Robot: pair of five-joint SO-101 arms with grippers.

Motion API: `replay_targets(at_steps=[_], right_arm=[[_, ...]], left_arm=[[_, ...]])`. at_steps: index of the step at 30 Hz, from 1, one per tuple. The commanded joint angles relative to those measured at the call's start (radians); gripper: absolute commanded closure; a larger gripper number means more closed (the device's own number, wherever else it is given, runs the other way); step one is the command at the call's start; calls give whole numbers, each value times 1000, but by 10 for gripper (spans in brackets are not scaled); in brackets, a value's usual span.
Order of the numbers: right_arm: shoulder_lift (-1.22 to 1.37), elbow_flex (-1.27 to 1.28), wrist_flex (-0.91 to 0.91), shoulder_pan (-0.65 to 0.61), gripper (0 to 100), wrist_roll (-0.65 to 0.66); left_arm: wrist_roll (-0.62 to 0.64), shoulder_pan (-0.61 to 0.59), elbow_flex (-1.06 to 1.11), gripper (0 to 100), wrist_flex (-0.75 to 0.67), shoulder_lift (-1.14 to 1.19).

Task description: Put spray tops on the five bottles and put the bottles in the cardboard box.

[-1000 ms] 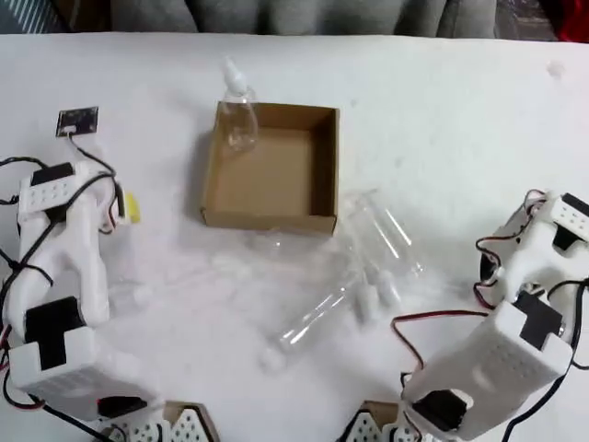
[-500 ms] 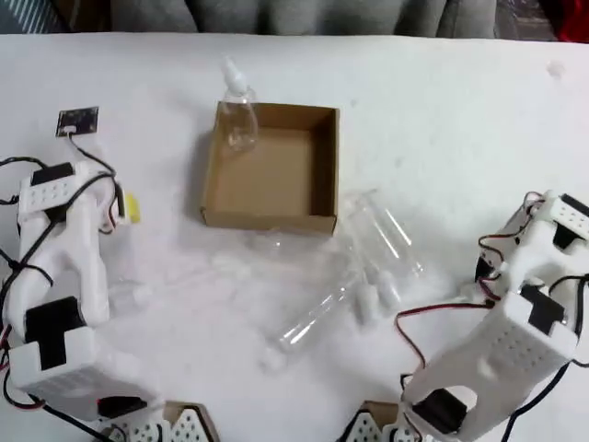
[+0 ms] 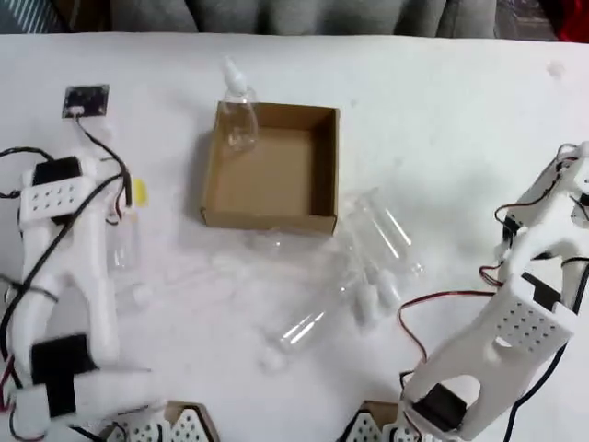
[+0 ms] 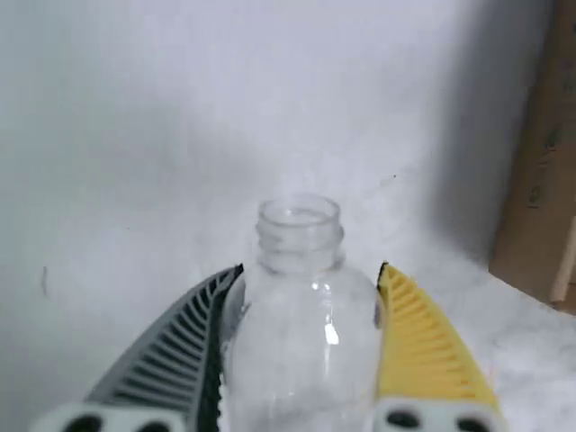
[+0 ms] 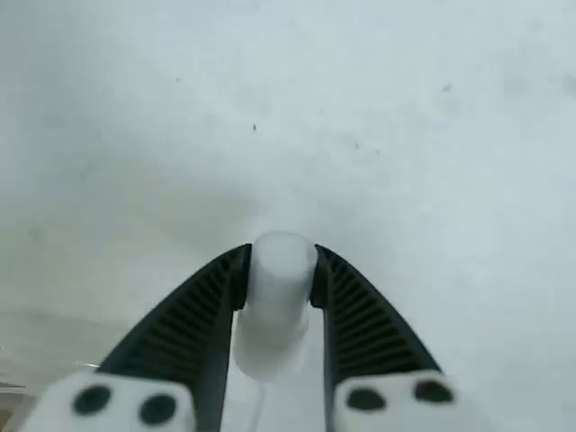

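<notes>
My left gripper (image 4: 310, 270) is shut on a clear open-necked bottle (image 4: 301, 315), held between its grey and yellow fingers (image 4: 423, 342). From above, that bottle (image 3: 123, 244) is at the table's left, beside the left arm (image 3: 64, 239). White and rounded, a spray top (image 5: 274, 288) is clamped in my right gripper (image 5: 279, 256) above bare table; the right arm (image 3: 525, 322) stands at the right edge. The cardboard box (image 3: 322, 166) sits mid-table. A capped bottle (image 3: 237, 115) leans in its far left corner.
Several loose clear bottles (image 3: 386, 230) and white spray tops (image 3: 373, 296) lie scattered just in front and to the right of the box. A small dark board (image 3: 86, 99) with a cable sits on the left arm's wrist. Cables trail by both arms.
The left arm has moved only slightly, with the bottle in its gripper. The right arm has moved slightly farther up the table, carrying the spray top.
</notes>
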Motion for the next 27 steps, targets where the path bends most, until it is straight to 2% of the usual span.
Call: replay_targets(at_steps=[1,10,19,27], right_arm=[[-90,-98,36,-13,982,130],[-397,-5,36,-96,982,238],[-823,431,12,-262,982,282],[-1179,684,-82,-452,982,275]], left_arm=[[5,28,3,980,46,-234],[8,174,212,980,25,-610],[5,337,497,980,-150,-1038],[9,346,694,980,-222,-1353]])
